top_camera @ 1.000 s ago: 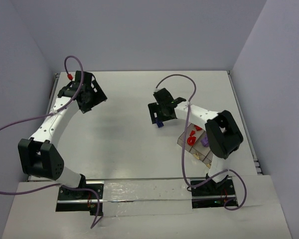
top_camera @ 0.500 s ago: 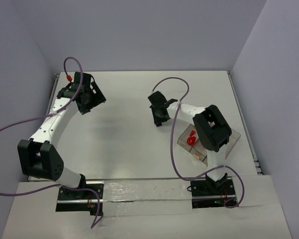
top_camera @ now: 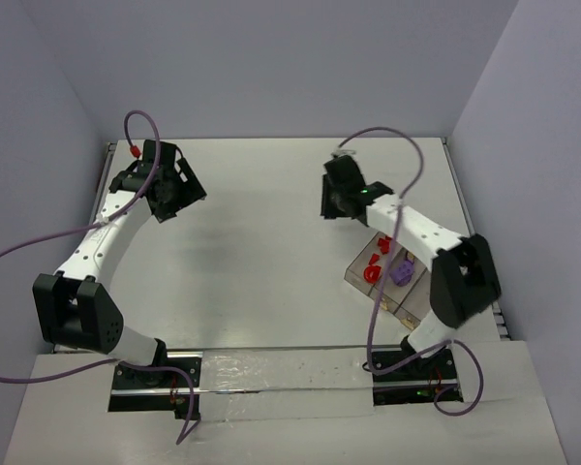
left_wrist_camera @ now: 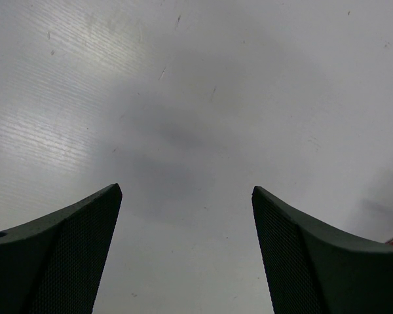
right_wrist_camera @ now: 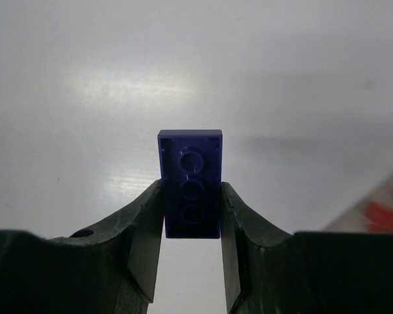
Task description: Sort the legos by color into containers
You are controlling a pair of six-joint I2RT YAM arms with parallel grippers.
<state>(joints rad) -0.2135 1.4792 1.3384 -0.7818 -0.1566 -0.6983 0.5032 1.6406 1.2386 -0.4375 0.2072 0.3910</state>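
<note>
Legos were split between the tray and my right gripper [right_wrist_camera: 190, 193]. One dark blue-violet brick [right_wrist_camera: 190, 178] sat pinched between its jaws at the centre of the right wrist view. The brick's hollow underside, with three round tubes, faced the camera, and the white table [top_camera: 252, 257] lay behind it. In the top view that gripper hung right of centre in the upper half of the frame, just beyond the clear tray [top_camera: 352, 275] at the right. Red legos [top_camera: 373, 268] lay inside the tray with light purple ones [top_camera: 401, 272] just to their right; the arm crossed over it, so I could not tell which compartments held them. My left gripper [left_wrist_camera: 187, 196] was at the upper left of the top view, jaws spread wide, with table surface showing between them.
</note>
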